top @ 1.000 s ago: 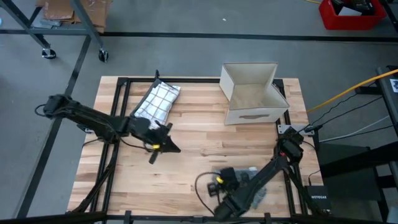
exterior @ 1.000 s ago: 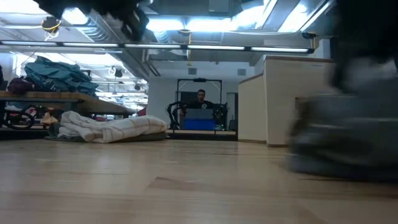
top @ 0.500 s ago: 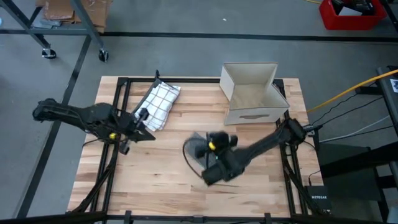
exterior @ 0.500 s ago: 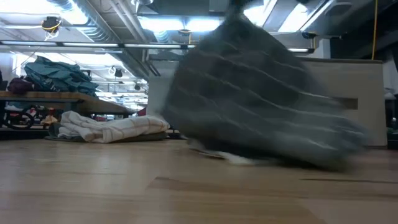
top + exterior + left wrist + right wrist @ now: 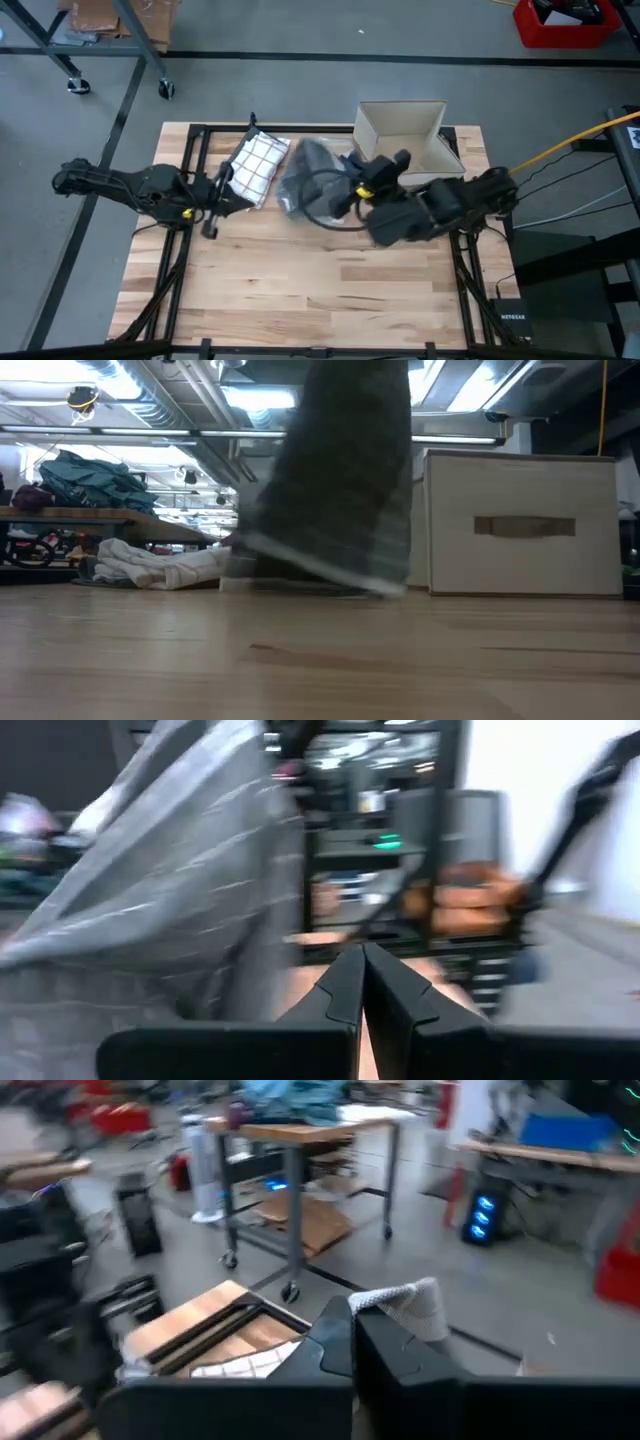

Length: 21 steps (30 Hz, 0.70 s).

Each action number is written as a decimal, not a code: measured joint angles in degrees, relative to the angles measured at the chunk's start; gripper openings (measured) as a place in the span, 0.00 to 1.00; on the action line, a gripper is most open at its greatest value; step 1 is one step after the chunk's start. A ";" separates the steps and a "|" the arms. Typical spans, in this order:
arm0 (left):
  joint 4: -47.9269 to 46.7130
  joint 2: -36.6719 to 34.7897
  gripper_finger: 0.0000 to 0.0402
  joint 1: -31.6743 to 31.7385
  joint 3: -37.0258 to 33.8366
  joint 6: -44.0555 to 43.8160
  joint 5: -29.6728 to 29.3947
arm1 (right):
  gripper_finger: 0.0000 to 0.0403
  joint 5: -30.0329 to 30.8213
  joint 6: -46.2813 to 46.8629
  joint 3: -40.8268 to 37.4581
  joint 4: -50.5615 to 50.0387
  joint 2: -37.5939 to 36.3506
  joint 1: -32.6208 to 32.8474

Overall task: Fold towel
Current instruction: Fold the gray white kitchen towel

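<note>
High view: right hand (image 5: 345, 190) clamped on grey towel (image 5: 300, 175)

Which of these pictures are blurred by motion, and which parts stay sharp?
High view: the grey towel and right gripper are smeared, while the folded checked towel and box are sharp. Low view: the grey towel is a streaked mass; the box is crisp. Both wrist views are blurred except for the gripper fingers.

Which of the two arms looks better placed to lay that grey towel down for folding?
The right. Its gripper is shut on the grey towel, which hangs above the table. The left gripper is shut and empty, beside the checked towel.
</note>
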 joint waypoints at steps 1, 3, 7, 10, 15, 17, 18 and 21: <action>0.20 0.41 0.00 0.07 0.00 1.14 -2.40 | 0.00 -1.83 -5.75 -0.75 3.55 -0.98 -0.01; 0.42 1.16 0.00 0.36 0.00 3.63 -6.78 | 0.00 -7.32 -14.10 -0.89 9.91 -3.17 -0.37; 1.24 2.95 0.00 1.41 0.00 4.89 -11.52 | 0.00 -14.35 -21.83 -0.85 17.56 -5.34 -0.39; 2.08 4.22 0.00 2.62 0.00 4.68 -12.53 | 0.00 -18.21 -22.72 -0.89 18.75 -5.46 -0.37; 6.32 6.84 0.00 4.56 0.00 2.89 -12.26 | 0.00 -23.15 -22.74 -0.96 18.27 -5.08 -0.37; 9.12 7.86 0.00 4.75 0.00 0.71 -11.36 | 0.00 -23.47 -22.74 -0.96 18.25 -4.85 -0.37; 10.89 8.36 0.00 4.67 0.00 -0.40 -11.05 | 0.00 -23.54 -22.74 -0.96 18.05 -4.73 -0.37; 17.34 9.78 0.00 4.31 0.00 -1.40 -10.24 | 0.00 -24.10 -22.74 -0.96 18.00 -4.52 -0.39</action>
